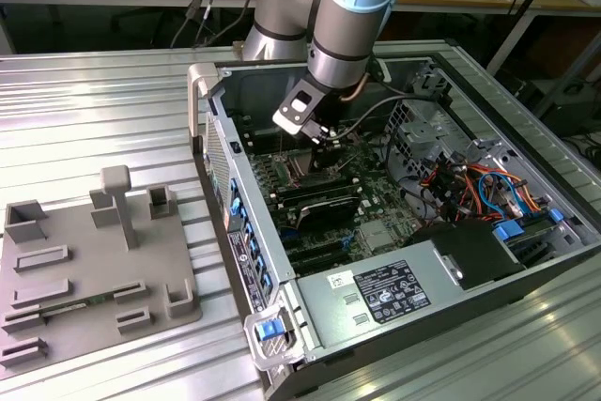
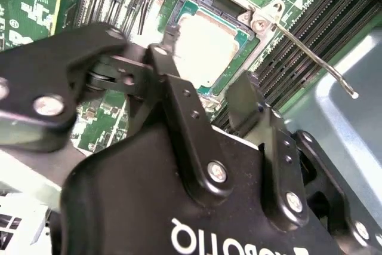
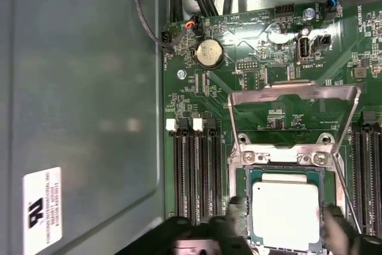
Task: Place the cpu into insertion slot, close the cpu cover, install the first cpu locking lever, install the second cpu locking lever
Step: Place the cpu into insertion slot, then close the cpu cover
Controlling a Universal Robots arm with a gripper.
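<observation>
The cpu (image 3: 286, 213) (image 2: 209, 43), a silvery square chip, lies flat in the insertion slot (image 3: 242, 174) (image 2: 191, 4) on the green motherboard. The cpu cover (image 3: 292, 95), a thin silver frame, stands swung up off the slot on its hinge. A thin locking lever (image 2: 316, 58) (image 3: 344, 192) sticks out beside the slot, unlatched. My gripper (image 2: 203, 67) (image 3: 286, 228) (image 1: 320, 134) hangs just above the slot, open. One of its black fingers (image 2: 170, 52) (image 3: 239, 210) stands on each side of the chip.
Long black memory slots (image 3: 194, 171) (image 2: 310, 34) flank the socket on both sides. The open computer case (image 1: 218, 143) walls in the work area, with cables (image 1: 470, 185) and a power supply (image 1: 385, 293) near it. A grey fixture tray (image 1: 84, 269) lies at the exterior view's left.
</observation>
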